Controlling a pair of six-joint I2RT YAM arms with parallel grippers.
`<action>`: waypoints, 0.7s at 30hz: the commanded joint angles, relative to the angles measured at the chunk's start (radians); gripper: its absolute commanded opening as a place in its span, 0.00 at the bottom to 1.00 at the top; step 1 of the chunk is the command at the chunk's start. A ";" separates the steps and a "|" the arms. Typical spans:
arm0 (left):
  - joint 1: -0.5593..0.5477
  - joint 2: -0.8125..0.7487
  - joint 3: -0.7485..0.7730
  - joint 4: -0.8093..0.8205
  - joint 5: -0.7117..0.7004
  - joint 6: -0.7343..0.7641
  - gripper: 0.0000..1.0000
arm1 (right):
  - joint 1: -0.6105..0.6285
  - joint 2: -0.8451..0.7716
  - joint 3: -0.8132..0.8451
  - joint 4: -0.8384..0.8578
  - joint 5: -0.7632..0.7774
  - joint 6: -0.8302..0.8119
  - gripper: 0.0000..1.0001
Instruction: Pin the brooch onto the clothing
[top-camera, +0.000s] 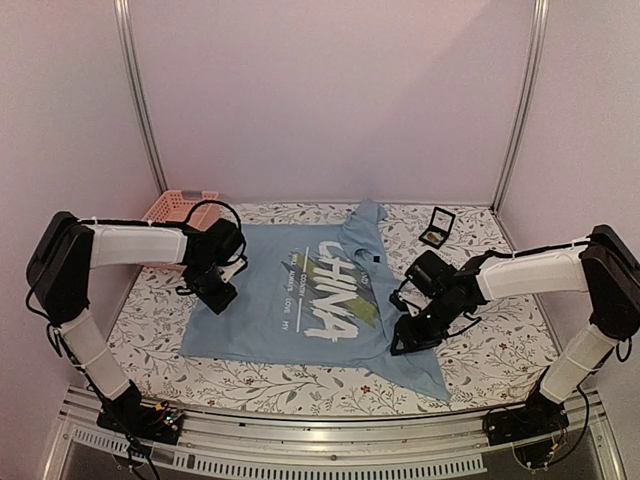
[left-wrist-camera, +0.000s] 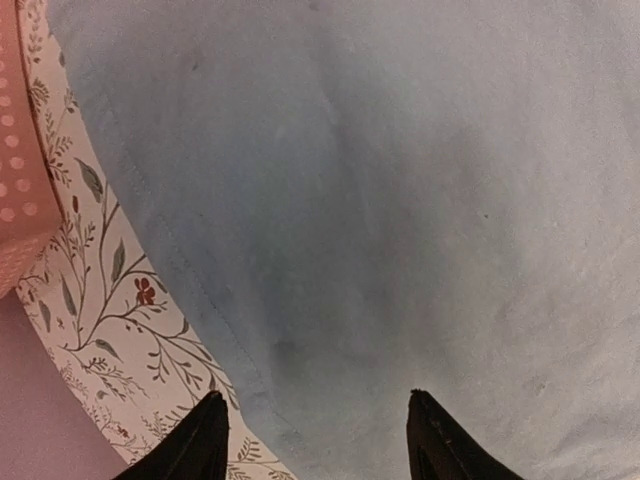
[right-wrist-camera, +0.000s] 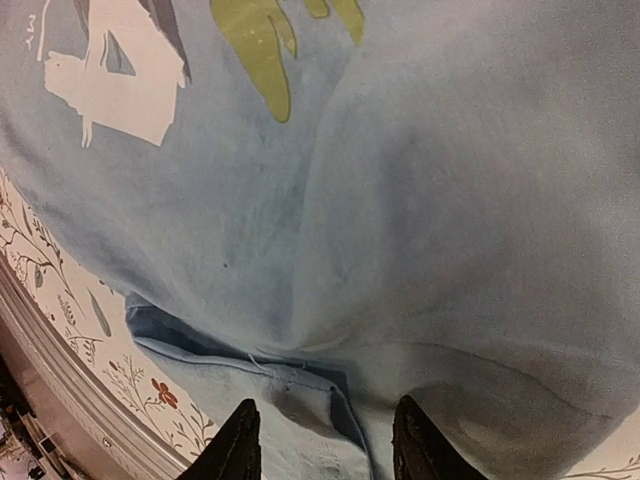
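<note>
The clothing (top-camera: 275, 300), a light blue T-shirt with white "CHINA" lettering, lies spread on the floral table. My left gripper (top-camera: 216, 299) is low over its left edge. In the left wrist view it (left-wrist-camera: 313, 398) is open, with plain blue cloth (left-wrist-camera: 400, 200) and a stitched hem between the fingers. My right gripper (top-camera: 402, 341) is at the shirt's right side. The right wrist view shows it (right-wrist-camera: 325, 403) open above a folded, wrinkled hem (right-wrist-camera: 300, 375). The brooch (top-camera: 433, 238) is a tiny orange-green spot in an open black case (top-camera: 441, 217) at the back right.
A pink basket (top-camera: 180, 208) stands at the back left, its corner close to my left gripper (left-wrist-camera: 20, 150). A small dark speck (top-camera: 375, 258) lies on the shirt near the collar. A metal rail (top-camera: 330, 440) runs along the table's front edge.
</note>
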 joint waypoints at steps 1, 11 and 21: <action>0.008 0.054 -0.026 0.037 0.036 -0.013 0.61 | 0.018 0.038 -0.018 0.112 -0.094 -0.010 0.42; 0.008 0.084 -0.054 0.045 0.039 0.011 0.62 | 0.027 0.014 -0.021 0.062 -0.151 -0.026 0.00; 0.030 0.086 -0.063 0.046 0.043 0.025 0.62 | 0.272 -0.015 -0.030 0.101 -0.287 -0.063 0.05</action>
